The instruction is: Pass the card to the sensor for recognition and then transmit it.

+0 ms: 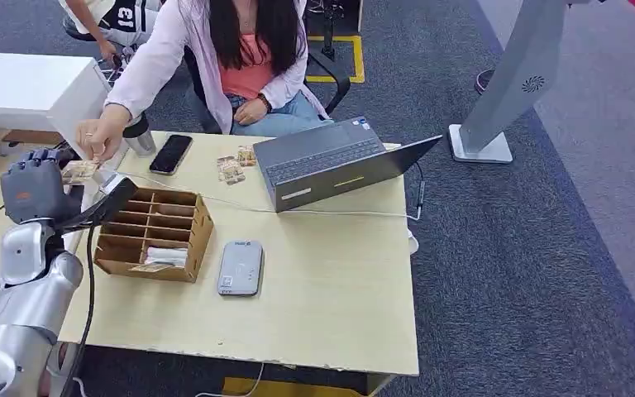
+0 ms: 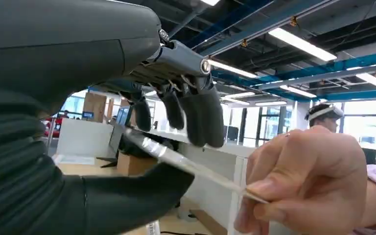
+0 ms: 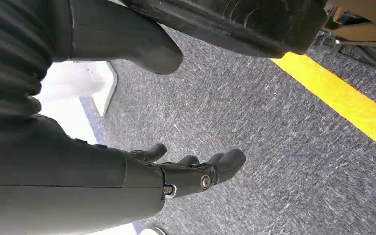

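Your left hand [image 2: 142,147] is closing on the card [image 2: 191,166] between thumb and fingers, raised above the table's [image 1: 331,298] left end. A person's hand [image 2: 298,181] pinches the card's far edge. Your right hand [image 3: 196,171] hangs over carpet, fingers apart, holding nothing.

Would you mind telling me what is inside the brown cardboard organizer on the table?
The organizer is mostly bare slots; one near slot holds a pale packet. The left hand and arm cover its far-left corner, so that part is hidden.
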You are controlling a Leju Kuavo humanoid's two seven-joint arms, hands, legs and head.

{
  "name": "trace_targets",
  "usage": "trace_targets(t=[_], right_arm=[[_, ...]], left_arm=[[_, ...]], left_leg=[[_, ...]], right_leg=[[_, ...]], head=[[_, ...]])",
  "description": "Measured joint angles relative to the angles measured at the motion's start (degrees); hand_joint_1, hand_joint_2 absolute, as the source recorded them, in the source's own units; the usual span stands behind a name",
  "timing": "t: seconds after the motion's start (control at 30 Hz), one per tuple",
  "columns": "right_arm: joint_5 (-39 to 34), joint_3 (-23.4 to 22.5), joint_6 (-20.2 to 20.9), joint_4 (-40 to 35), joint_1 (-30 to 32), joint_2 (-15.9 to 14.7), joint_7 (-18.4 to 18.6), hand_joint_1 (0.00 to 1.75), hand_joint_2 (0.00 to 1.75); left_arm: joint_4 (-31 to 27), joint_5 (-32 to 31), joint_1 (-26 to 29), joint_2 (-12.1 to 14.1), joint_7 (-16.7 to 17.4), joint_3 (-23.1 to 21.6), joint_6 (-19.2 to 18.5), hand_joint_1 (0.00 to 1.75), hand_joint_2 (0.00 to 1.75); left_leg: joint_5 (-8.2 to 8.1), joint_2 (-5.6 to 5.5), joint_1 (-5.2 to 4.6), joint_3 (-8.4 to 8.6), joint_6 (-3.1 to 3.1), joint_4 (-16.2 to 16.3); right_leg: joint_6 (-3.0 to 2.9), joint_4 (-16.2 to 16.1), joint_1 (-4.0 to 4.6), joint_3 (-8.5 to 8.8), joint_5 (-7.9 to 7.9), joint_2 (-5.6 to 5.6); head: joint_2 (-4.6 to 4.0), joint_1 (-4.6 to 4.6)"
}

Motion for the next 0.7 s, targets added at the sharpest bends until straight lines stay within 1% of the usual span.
trace_targets(t=[0.7], right_arm=[[0.0,0.4,0.0,0.0,0.0,0.0,-0.2,0.00,1.75]], left_arm=[[0.0,0.3,0.5,0.0,-0.1,0.0,0.0,1.75,1.75]], left_leg=[[0.00,-0.01,0.00,-0.01,0.00,0.0]], right_leg=[[0.00,0.0,0.00,0.00,0.00,-0.01]], head=[[0.00,0.00]])
